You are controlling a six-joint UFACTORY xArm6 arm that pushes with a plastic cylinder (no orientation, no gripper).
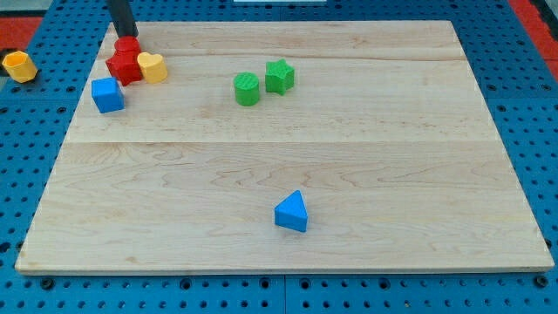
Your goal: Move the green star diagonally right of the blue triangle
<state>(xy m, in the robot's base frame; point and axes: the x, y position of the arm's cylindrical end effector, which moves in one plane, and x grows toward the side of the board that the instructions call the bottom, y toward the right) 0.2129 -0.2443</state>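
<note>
The green star (pixel 280 76) sits on the wooden board (pixel 392 174) in the upper middle, right beside a green round block (pixel 247 89) on its left. The blue triangle (pixel 292 212) lies near the view's bottom, below and slightly right of the star. My tip (pixel 127 37) is at the board's top left corner, just above a red block (pixel 125 61) and far left of the green star.
A yellow heart-like block (pixel 153 67) touches the red block's right side. A blue cube (pixel 107 95) sits below them. A yellow block (pixel 18 66) lies off the board at the view's left, on the blue pegboard.
</note>
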